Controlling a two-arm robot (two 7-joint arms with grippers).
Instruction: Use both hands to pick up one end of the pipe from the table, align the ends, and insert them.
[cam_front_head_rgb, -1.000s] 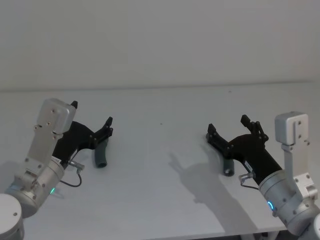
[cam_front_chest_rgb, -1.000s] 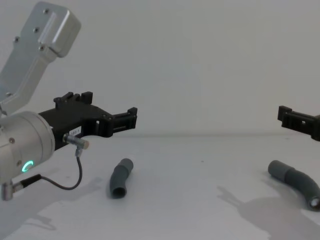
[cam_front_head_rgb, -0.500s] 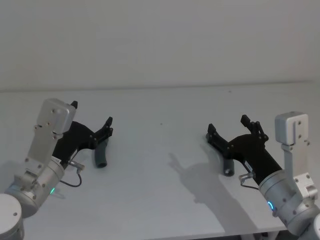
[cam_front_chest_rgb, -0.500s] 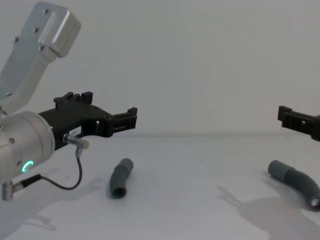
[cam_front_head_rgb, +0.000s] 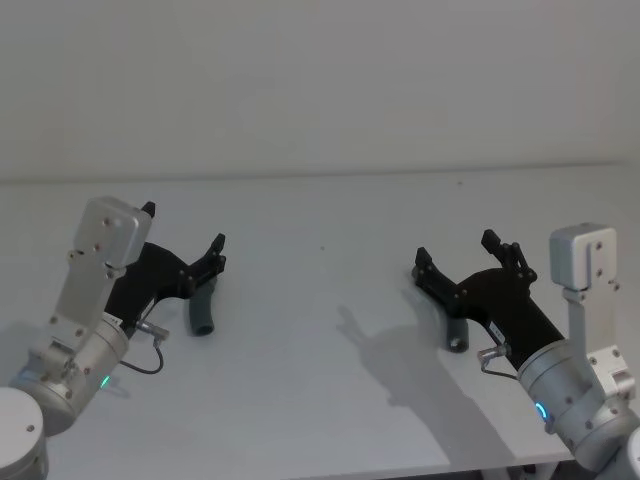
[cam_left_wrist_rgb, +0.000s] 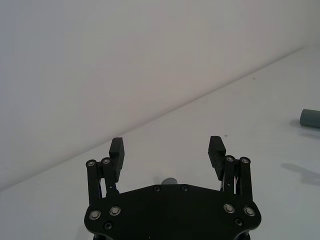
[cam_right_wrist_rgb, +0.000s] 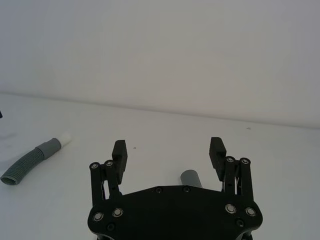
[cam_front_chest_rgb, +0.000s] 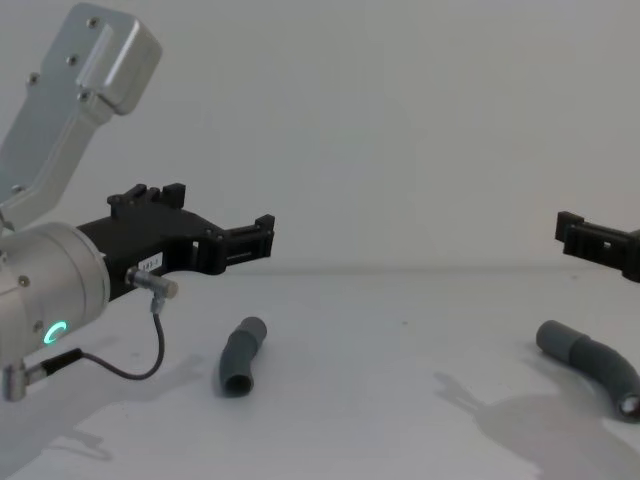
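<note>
Bright, even light, soft grey shadows across the pale table (cam_front_head_rgb: 300, 400)

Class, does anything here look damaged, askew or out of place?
Nothing stands out. Left pipe piece and right pipe piece lie whole on the table, apart, by the open left claw and right claw.

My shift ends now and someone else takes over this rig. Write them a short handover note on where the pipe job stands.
Left claw: open, hovering over the left pipe piece, not touching it.
Right claw: open, hovering over the right pipe piece, not touching it.
Both pieces lie on the table, far apart. The left one's white tip shows in the right wrist view.
Done: each claw is placed over its piece; nothing is gripped.
Left: lower and grip both pieces, lift them, align the cuffs, push the ends together.
</note>
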